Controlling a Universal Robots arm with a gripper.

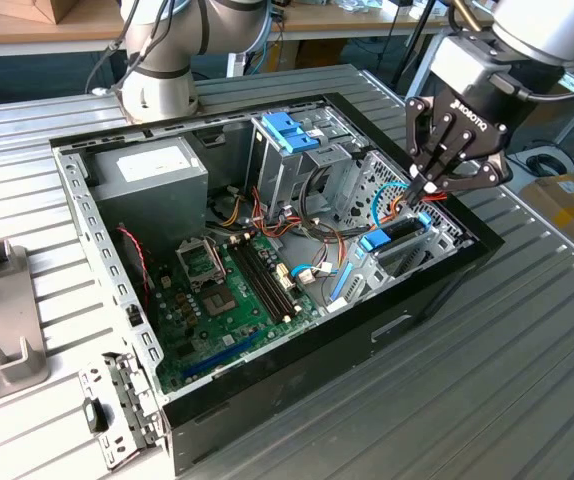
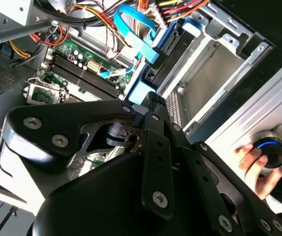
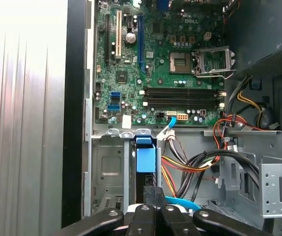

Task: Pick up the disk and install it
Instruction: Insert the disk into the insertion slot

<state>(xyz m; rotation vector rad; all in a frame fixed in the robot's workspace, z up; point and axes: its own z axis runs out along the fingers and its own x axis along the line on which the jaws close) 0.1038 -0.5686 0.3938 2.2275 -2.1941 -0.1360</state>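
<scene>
On the ribbed metal tabletop (image 1: 527, 380) an open computer case (image 1: 297, 345) is laid on its side, its green motherboard (image 1: 232, 300) exposed. A grey power supply box (image 1: 152, 180) is seated at about ten o'clock within the case in the exterior view, and a drive cage with a blue handle (image 1: 289, 135) at twelve o'clock. The disk (image 1: 395, 238) is seen at three o'clock, standing on edge in its bay, its long axis running into the bay and its light blue bracket (image 3: 146, 158) turned toward the motherboard. Orange, red and black cables (image 3: 190, 164) are bundled just beside it. The gripper (image 1: 429, 186) is held just above the disk; whether its fingers are parted cannot be told. A hand (image 2: 256, 167) is rested on a round knob (image 2: 271, 147) outside the case.
</scene>
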